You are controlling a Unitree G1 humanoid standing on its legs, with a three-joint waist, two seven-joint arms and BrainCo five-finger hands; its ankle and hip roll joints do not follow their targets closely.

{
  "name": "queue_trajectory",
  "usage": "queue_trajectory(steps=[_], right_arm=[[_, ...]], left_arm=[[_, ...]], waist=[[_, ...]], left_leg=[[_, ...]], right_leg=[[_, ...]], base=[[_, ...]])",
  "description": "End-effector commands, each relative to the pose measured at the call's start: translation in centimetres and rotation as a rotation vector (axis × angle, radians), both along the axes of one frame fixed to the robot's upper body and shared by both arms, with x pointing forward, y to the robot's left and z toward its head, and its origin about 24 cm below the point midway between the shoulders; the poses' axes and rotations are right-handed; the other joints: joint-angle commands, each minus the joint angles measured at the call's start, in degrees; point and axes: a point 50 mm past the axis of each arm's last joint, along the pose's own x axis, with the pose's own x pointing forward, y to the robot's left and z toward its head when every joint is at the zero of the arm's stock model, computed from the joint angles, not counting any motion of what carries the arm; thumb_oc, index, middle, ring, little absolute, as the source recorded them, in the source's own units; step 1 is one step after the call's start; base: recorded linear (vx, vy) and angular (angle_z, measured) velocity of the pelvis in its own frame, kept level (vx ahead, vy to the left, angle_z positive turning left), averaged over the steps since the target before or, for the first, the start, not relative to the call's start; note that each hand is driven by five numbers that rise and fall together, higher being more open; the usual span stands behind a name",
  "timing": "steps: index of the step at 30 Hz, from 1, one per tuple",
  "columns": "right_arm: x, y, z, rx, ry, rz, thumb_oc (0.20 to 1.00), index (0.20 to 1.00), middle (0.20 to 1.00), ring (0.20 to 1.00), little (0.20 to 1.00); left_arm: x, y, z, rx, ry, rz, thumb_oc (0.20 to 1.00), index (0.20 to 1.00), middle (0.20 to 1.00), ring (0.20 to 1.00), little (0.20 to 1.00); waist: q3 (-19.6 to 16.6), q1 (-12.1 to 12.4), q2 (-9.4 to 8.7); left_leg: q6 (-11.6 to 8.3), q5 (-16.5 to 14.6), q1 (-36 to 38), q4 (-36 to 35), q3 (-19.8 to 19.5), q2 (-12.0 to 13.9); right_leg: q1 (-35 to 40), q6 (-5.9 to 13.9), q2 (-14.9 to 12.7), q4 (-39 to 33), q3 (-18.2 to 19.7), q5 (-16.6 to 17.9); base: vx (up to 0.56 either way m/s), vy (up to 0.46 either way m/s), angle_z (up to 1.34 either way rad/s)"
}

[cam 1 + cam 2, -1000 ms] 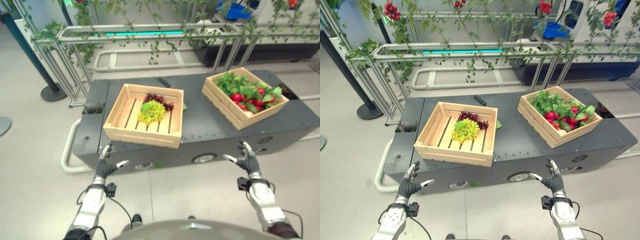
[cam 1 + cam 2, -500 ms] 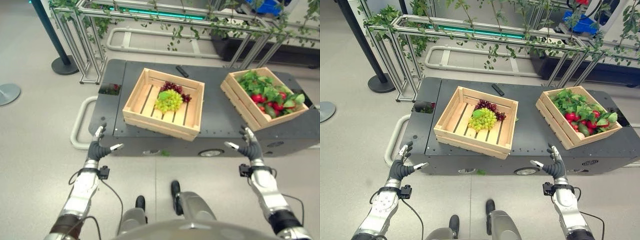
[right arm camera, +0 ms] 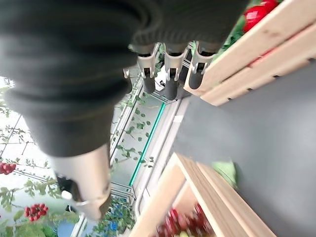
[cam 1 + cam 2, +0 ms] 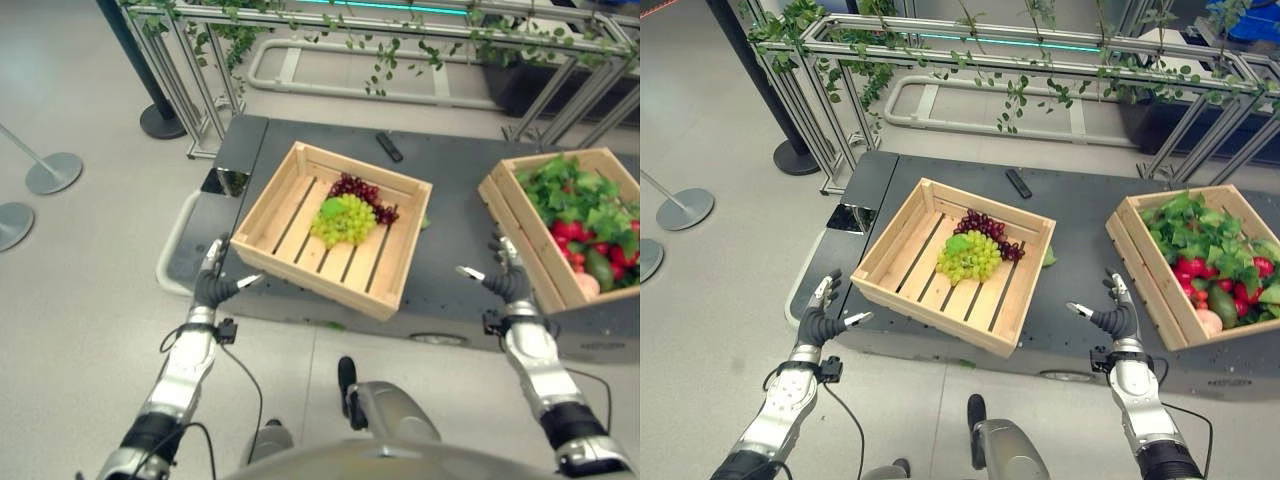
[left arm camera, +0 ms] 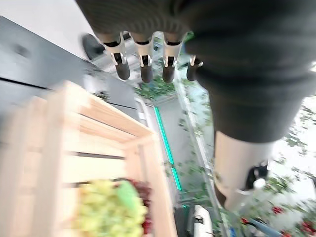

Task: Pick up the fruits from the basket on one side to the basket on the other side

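A wooden crate on the dark platform holds a green grape bunch and a dark red grape bunch. A second wooden crate at the right holds leafy greens and red fruits. My left hand hovers open just left of the first crate's near corner, holding nothing. My right hand hovers open between the two crates, near the platform's front edge, also holding nothing. The grapes appear in the left wrist view past the fingers.
A small black remote lies on the platform behind the first crate. A metal railing with vines runs behind the platform. Stanchion bases stand on the floor at the left.
The camera has moved closer and to the left, so the whole scene shifted right. Both hands have risen nearer the platform and stay open.
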Motion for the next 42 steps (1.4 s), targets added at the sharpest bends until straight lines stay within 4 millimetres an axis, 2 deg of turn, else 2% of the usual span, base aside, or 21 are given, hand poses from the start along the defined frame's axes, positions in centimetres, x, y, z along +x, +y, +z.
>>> queue_trajectory(steps=[1, 3, 4, 5, 7, 8, 9, 10, 14, 20, 27, 28, 31, 32, 34, 37, 38, 39, 40, 41, 42], right_arm=[[1.5, -0.2, 4.2, -0.015, -0.219, -0.002, 1.000, 1.000, 1.000, 1.000, 1.000], [1.6, -0.2, 4.2, -0.015, -0.219, -0.002, 1.000, 1.000, 1.000, 1.000, 1.000], [1.7, -0.3, 4.4, -0.020, -0.225, -0.011, 1.000, 1.000, 1.000, 1.000, 1.000], [1.7, -0.6, 4.6, -0.025, -0.240, -0.023, 1.000, 1.000, 1.000, 1.000, 1.000], [1.7, -0.6, 4.6, -0.025, -0.240, -0.023, 1.000, 1.000, 1.000, 1.000, 1.000], [2.0, -0.6, 4.9, -0.044, -0.241, -0.014, 1.000, 1.000, 1.000, 1.000, 1.000], [2.2, -0.8, 4.9, -0.065, -0.235, -0.016, 1.000, 1.000, 1.000, 1.000, 1.000], [2.3, -0.9, 5.2, -0.079, -0.234, -0.003, 1.000, 1.000, 1.000, 1.000, 1.000], [2.3, -1.1, 5.6, -0.119, -0.239, 0.000, 1.000, 1.000, 1.000, 1.000, 1.000], [2.4, -1.3, 6.6, -0.197, -0.241, 0.037, 1.000, 1.000, 1.000, 1.000, 1.000], [3.3, -2.2, 9.0, -0.343, -0.221, 0.141, 1.000, 1.000, 1.000, 1.000, 1.000], [4.0, -2.2, 9.9, -0.418, -0.192, 0.196, 1.000, 1.000, 1.000, 1.000, 1.000], [5.1, -1.9, 11.0, -0.499, -0.168, 0.254, 1.000, 1.000, 1.000, 1.000, 1.000], [6.5, -1.1, 12.4, -0.595, -0.154, 0.326, 1.000, 1.000, 1.000, 1.000, 1.000], [7.8, 0.1, 14.1, -0.682, -0.153, 0.401, 1.000, 1.000, 1.000, 1.000, 1.000], [9.5, 2.0, 16.5, -0.850, -0.169, 0.468, 1.000, 1.000, 1.000, 1.000, 1.000], [9.6, 2.1, 16.6, -0.853, -0.172, 0.471, 1.000, 1.000, 1.000, 1.000, 1.000], [10.5, 3.0, 18.1, -0.956, -0.181, 0.498, 1.000, 1.000, 1.000, 1.000, 1.000], [10.6, 3.1, 18.2, -0.958, -0.183, 0.500, 1.000, 1.000, 1.000, 1.000, 1.000], [11.0, 3.6, 19.4, -1.015, -0.194, 0.504, 1.000, 1.000, 1.000, 1.000, 1.000], [11.7, 4.5, 21.3, -1.089, -0.221, 0.513, 1.000, 1.000, 1.000, 1.000, 1.000]], left_arm=[[2.0, -1.4, 3.8, -0.020, -0.193, -0.048, 1.000, 1.000, 1.000, 1.000, 1.000], [2.0, -1.4, 3.9, -0.020, -0.193, -0.048, 1.000, 1.000, 1.000, 1.000, 1.000], [2.2, -1.5, 3.9, -0.017, -0.196, -0.045, 1.000, 1.000, 1.000, 1.000, 1.000], [2.3, -1.5, 4.0, -0.005, -0.202, -0.036, 1.000, 1.000, 1.000, 1.000, 1.000], [2.3, -1.5, 4.0, -0.005, -0.202, -0.035, 1.000, 1.000, 1.000, 1.000, 1.000], [2.3, -1.1, 4.2, 0.004, -0.214, -0.010, 1.000, 1.000, 1.000, 1.000, 1.000], [2.0, -0.7, 4.0, 0.019, -0.212, 0.012, 1.000, 1.000, 1.000, 1.000, 1.000], [2.0, -0.4, 4.2, 0.031, -0.218, 0.013, 1.000, 1.000, 1.000, 1.000, 1.000], [2.1, 0.1, 4.9, 0.075, -0.239, 0.009, 1.000, 1.000, 1.000, 1.000, 1.000], [2.0, 0.7, 5.5, 0.092, -0.260, 0.007, 1.000, 1.000, 1.000, 1.000, 1.000], [1.9, 1.4, 5.6, 0.115, -0.248, 0.000, 1.000, 1.000, 1.000, 1.000, 1.000], [2.0, 1.6, 5.6, 0.124, -0.237, -0.010, 1.000, 1.000, 1.000, 1.000, 1.000], [2.1, 1.8, 5.7, 0.133, -0.230, -0.009, 1.000, 1.000, 1.000, 1.000, 1.000], [2.3, 1.8, 5.6, 0.133, -0.217, -0.023, 1.000, 1.000, 1.000, 1.000, 1.000], [2.4, 1.8, 5.3, 0.124, -0.197, -0.028, 1.000, 1.000, 1.000, 1.000, 1.000], [2.5, 1.7, 4.7, 0.118, -0.166, -0.021, 1.000, 1.000, 1.000, 1.000, 1.000], [2.5, 1.7, 4.7, 0.116, -0.167, -0.018, 1.000, 1.000, 1.000, 1.000, 1.000], [2.6, 1.8, 4.6, 0.124, -0.156, -0.018, 1.000, 1.000, 1.000, 1.000, 1.000], [2.7, 1.9, 4.6, 0.122, -0.157, -0.016, 1.000, 1.000, 1.000, 1.000, 1.000], [2.8, 2.1, 4.5, 0.126, -0.148, -0.004, 1.000, 1.000, 1.000, 1.000, 1.000], [3.0, 2.4, 4.4, 0.138, -0.138, 0.011, 1.000, 1.000, 1.000, 1.000, 1.000]], waist=[[3.92, -0.66, -1.72], [3.93, -0.61, -1.66], [4.43, -0.62, -1.93], [5.34, 0.02, -1.83], [5.38, 0.15, -1.89], [6.58, 1.51, -1.30], [7.19, 1.98, -1.54], [7.37, 1.24, -0.88], [7.64, 0.88, -1.25], [8.10, 0.99, -1.94], [8.44, 1.48, -2.45], [8.70, 1.69, -2.50], [9.13, 1.85, -2.47], [9.74, 2.29, -2.50], [10.38, 2.63, -2.72], [11.26, 3.22, -3.17], [11.30, 3.00, -3.11], [12.02, 3.57, -3.53], [12.04, 3.40, -3.48], [12.57, 3.60, -3.72], [13.65, 4.07, -4.32]], left_leg=[[3.61, 9.26, 0.88, 2.06, 5.39, -2.09], [3.63, 9.15, 0.86, 2.14, 5.43, -2.04], [3.68, 9.03, -1.48, 0.42, 6.91, -0.94], [3.90, 7.11, -4.69, -6.04, 7.71, 0.10], [3.94, 7.05, -4.32, -6.38, 7.91, 0.07], [3.48, 7.42, -5.44, -15.96, 5.66, -1.80], [2.97, 7.49, -4.73, -18.86, 4.67, -2.30], [3.12, 7.24, -2.34, -23.87, 6.98, -0.78], [3.51, 8.40, 0.71, -29.19, 7.96, -1.09], [4.24, 7.38, 0.67, -28.89, 8.81, -1.47], [4.57, 6.45, 0.58, -28.97, 9.53, -2.05], [4.52, 6.53, 0.32, -29.15, 9.62, -2.13], [4.52, 6.44, -0.15, -28.82, 9.62, -2.22], [4.49, 6.40, -0.60, -28.54, 9.65, -2.30], [4.45, 6.36, -1.32, -27.94, 9.65, -2.36], [4.27, 6.35, -2.29, -27.42, 9.74, -2.26], [4.27, 6.31, -2.34, -27.36, 9.75, -2.25], [4.10, 6.47, -3.22, -26.93, 9.71, -2.06], [4.10, 6.45, -3.28, -26.88, 9.71, -2.05], [3.99, 6.55, -3.89, -26.61, 9.64, -1.87], [3.79, 6.79, -5.09, -26.16, 9.58, -1.60]], right_leg=[[3.29, 8.86, -4.67, -3.73, 4.13, 1.55], [3.28, 8.87, -4.62, -3.74, 4.16, 1.52], [3.93, 9.03, -5.12, -4.30, 4.15, 1.53], [4.54, 9.66, -5.20, -5.23, 4.64, 1.21], [4.70, 9.70, -5.26, -5.26, 4.79, 1.10], [4.61, 10.20, -3.97, -5.08, 6.68, 0.83], [4.53, 10.54, -3.51, -4.63, 7.63, 0.48], [3.18, 10.54, -2.68, -3.23, 7.29, -0.02], [0.78, 10.99, -2.89, -0.75, 7.56, -0.24], [-0.18, 11.58, -3.73, -0.89, 7.53, -0.08], [-0.46, 12.49, -4.65, -1.14, 7.91, 0.48], [-0.84, 12.68, -4.82, -1.19, 7.95, 0.72], [-1.47, 12.84, -4.99, -0.94, 7.92, 0.88], [-2.01, 12.97, -5.16, -0.76, 7.86, 1.11], [-2.48, 13.04, -5.26, -0.72, 7.85, 1.35], [-3.08, 13.08, -5.28, -1.03, 7.89, 1.70], [-3.12, 13.09, -5.27, -1.00, 7.91, 1.70], [-3.74, 13.11, -5.26, -1.02, 7.82, 1.99], [-3.79, 13.11, -5.26, -1.00, 7.83, 1.99], [-4.49, 13.11, -5.24, -0.75, 7.69, 2.08], [-5.52, 13.01, -5.12, -0.47, 7.46, 2.22]], base=[[0.06, -0.110, 0.02], [0.04, -0.076, -0.19], [0.08, -0.051, -0.27], [0.10, -0.049, -0.06], [0.09, 0.021, 0.22], [0.14, 0.066, 0.00], [0.17, 0.132, -0.24], [0.08, 0.079, -0.67], [0.04, 0.095, -0.71], [0.01, 0.047, -0.03], [0.02, 0.034, 0.07], [-0.01, 0.024, 0.03], [-0.02, 0.021, 0.07], [-0.04, 0.028, 0.08], [-0.02, 0.008, 0.03], [0.00, 0.000, 0.00], [0.00, 0.000, 0.00], [0.00, 0.000, 0.00], [-0.03, -0.016, 0.03], [-0.05, -0.020, 0.04], [-0.06, -0.033, 0.02]])
